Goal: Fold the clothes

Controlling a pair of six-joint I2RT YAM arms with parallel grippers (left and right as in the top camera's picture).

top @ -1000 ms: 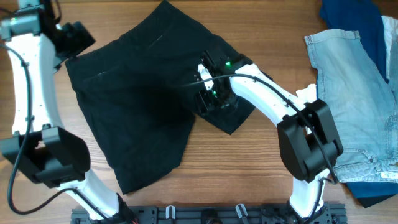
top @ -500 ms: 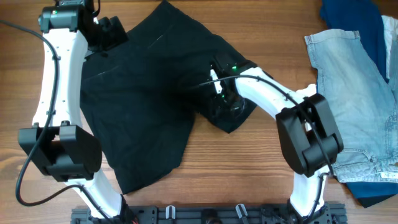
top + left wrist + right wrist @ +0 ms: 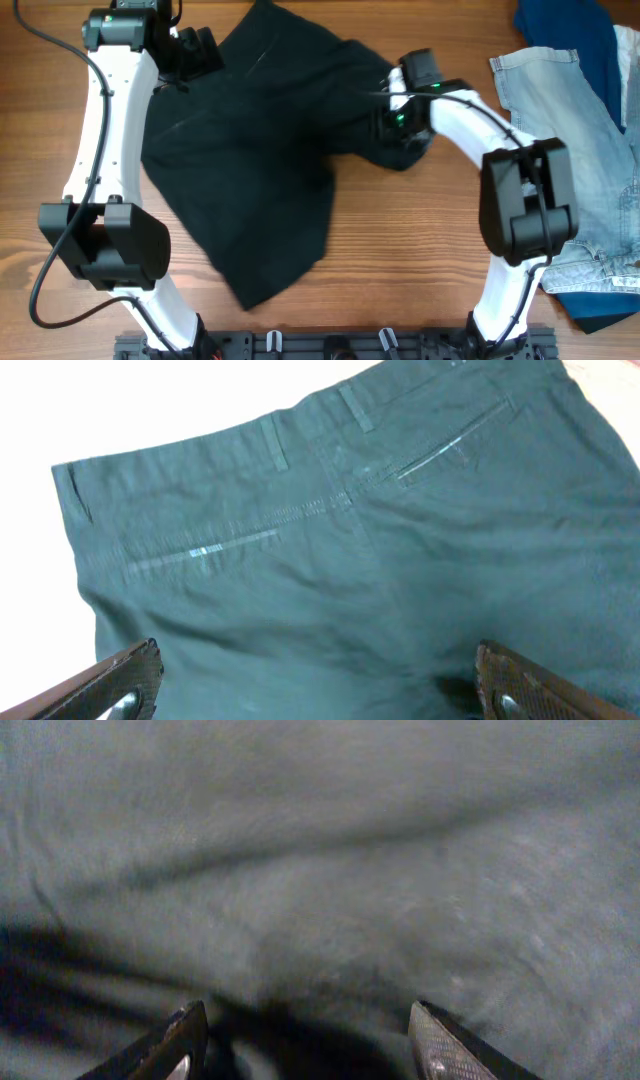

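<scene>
Waistband [image 3: 250, 470] now has the left gripper [image 3: 195, 52] over it, fingers spread, holding nothing. Black shorts [image 3: 250, 170] have slid right, mid-table. Right gripper [image 3: 400, 118] is at their right edge, also spread. Probably still flattening, no fold yet.

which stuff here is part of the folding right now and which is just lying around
In hand: black shorts; left gripper and right gripper, both open over that cloth.

Lying about for now: light denim garment and dark blue garment, heaped at the right edge of the table, untouched.
</scene>
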